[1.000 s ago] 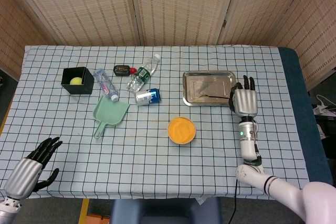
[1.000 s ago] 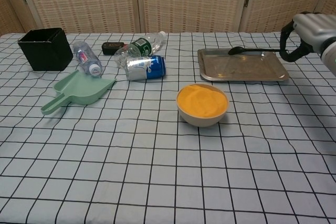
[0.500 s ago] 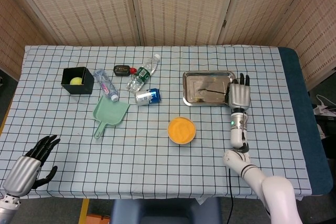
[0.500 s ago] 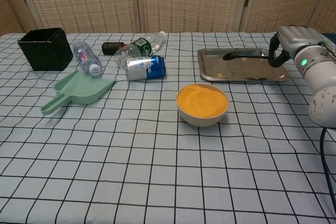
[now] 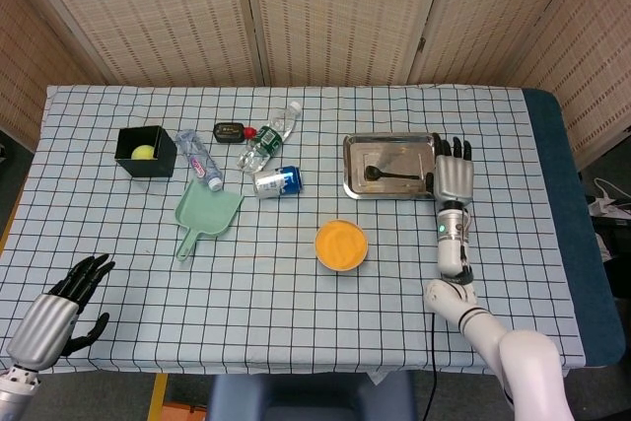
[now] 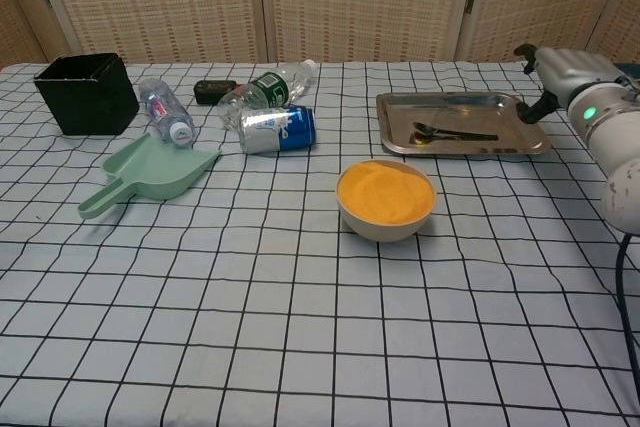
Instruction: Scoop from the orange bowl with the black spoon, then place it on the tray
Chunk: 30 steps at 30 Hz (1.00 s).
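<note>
your right hand (image 5: 453,176) sits right of centre, fingers apart, holding nothing; lift it straight clear of the tray (image 5: 355,143) rim so you don't nudge the thin black spoon (image 5: 391,175) lying flat on shiny metal. the bowl (image 5: 341,245) holds fine orange powder. left hand (image 5: 61,311), lower left, is spread and empty.

Checked tablecloth (image 5: 296,293) covering table. Black square box (image 5: 145,151) at far left, yellow-green ball (image 5: 144,152) inside. Clear water bottle (image 5: 198,159) lying just right of box. Mint green dustpan (image 5: 205,216) nearer front, handle pointing front-left. Small black case (image 5: 229,131) toward back, red object (image 5: 250,132) just beside it. Green-labelled bottle (image 5: 267,139) lying on side, cap toward back. Blue-and-silver can (image 5: 277,181) on side, just in front of that bottle. Woven folding screen (image 5: 325,12) behind.
</note>
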Each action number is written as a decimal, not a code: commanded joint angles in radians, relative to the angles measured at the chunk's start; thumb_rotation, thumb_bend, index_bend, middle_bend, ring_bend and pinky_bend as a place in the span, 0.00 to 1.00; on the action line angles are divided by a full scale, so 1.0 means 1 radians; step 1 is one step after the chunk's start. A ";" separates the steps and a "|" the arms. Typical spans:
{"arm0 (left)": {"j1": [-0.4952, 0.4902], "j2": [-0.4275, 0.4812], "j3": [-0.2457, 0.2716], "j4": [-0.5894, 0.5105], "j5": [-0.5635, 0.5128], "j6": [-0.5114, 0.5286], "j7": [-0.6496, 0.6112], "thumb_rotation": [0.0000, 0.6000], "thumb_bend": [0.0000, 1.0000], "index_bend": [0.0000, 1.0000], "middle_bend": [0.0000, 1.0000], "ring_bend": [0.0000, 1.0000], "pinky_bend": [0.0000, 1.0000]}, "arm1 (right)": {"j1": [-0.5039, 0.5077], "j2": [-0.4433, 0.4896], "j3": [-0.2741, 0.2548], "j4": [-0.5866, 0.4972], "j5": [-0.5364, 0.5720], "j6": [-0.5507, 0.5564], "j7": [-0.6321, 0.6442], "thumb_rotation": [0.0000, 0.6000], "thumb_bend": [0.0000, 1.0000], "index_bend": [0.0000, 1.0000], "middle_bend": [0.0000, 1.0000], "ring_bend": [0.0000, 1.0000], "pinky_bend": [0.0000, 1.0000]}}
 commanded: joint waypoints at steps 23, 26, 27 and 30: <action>0.023 -0.013 -0.013 0.000 -0.023 0.020 0.092 1.00 0.44 0.00 0.04 0.01 0.18 | -0.670 0.688 -0.565 -1.281 -0.578 0.696 -0.130 1.00 0.29 0.00 0.00 0.00 0.00; 0.020 -0.005 -0.015 -0.023 -0.055 -0.015 0.122 1.00 0.44 0.00 0.02 0.00 0.18 | -0.739 0.662 -0.584 -1.230 -0.616 0.781 -0.118 1.00 0.29 0.00 0.00 0.00 0.00; 0.021 -0.004 -0.017 -0.027 -0.062 -0.019 0.134 1.00 0.44 0.00 0.01 0.00 0.17 | -0.757 0.653 -0.585 -1.211 -0.623 0.804 -0.108 1.00 0.29 0.00 0.00 0.00 0.00; 0.022 -0.012 -0.019 -0.034 -0.058 -0.016 0.163 1.00 0.44 0.00 0.00 0.00 0.16 | -0.798 0.638 -0.584 -1.162 -0.651 0.854 -0.064 1.00 0.29 0.00 0.00 0.00 0.00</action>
